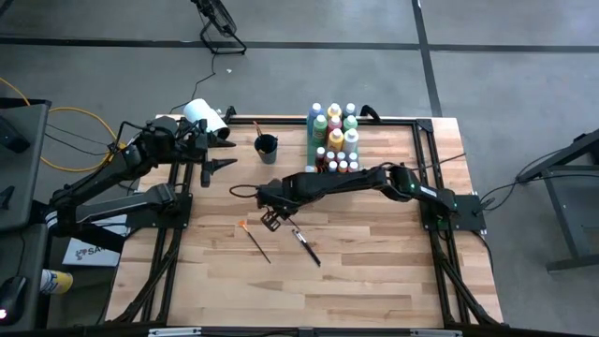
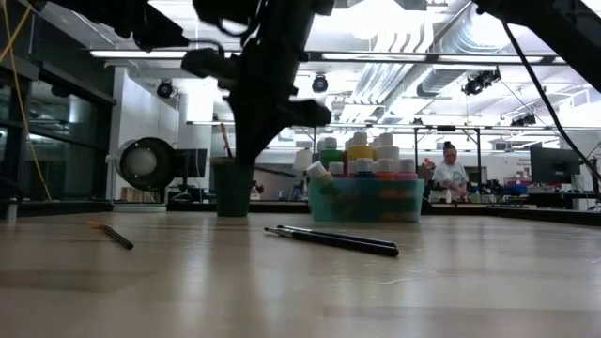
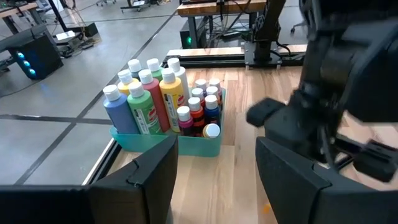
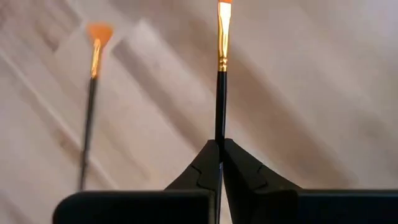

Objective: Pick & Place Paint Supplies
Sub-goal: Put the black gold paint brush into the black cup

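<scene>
Brush point(image 4: 220, 81) pinched upright in the right gripper point(image 4: 220, 163), jaws clamped tight on its dark handle; fan brush point(image 4: 92, 93) lies just beside on the wood. Left gripper point(image 3: 214, 168) looks part-open, empty I think, facing the paint bottles point(image 3: 163, 99).

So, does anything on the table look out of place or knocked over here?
One small bottle lies tipped in the green tray while the rest stand upright. Three brushes lie loose on the wood. The right hand grips a fourth brush. Nothing spilled.
</scene>
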Robot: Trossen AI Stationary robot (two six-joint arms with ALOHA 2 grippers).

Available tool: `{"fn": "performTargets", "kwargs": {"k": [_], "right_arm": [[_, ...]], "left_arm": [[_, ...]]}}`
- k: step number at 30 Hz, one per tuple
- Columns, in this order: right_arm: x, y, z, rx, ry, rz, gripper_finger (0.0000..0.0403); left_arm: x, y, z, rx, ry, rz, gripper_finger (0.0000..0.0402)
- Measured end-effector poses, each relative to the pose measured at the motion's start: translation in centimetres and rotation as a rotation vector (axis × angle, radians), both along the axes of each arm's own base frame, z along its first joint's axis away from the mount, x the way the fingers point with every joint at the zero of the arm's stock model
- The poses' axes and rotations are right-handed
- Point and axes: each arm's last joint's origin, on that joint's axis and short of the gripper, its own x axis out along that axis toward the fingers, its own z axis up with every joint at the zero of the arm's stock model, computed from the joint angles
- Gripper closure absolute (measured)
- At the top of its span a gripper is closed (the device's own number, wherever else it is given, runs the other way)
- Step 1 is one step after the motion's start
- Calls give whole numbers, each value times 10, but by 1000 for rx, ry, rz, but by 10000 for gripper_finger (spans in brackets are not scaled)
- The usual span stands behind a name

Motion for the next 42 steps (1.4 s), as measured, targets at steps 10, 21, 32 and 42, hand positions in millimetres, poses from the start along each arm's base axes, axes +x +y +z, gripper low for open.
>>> {"fn": "performTargets", "kwargs": {"k": [10,21,32,42], "right_arm": [[-8,-8,64,-168,-234,-9,400],[-12,-32,120,-502,-465,-118,400],[17,-99,108,-704,-629,-350,400],[33,-138,59,-739,-567,-426,400]], "left_arm": [[0,0,1,-7,-11,0,190],[1,1,3,6,-30,3,190],[1,1,3,4,-26,3,190],[1,1,2,4,-24,2,190]]}}
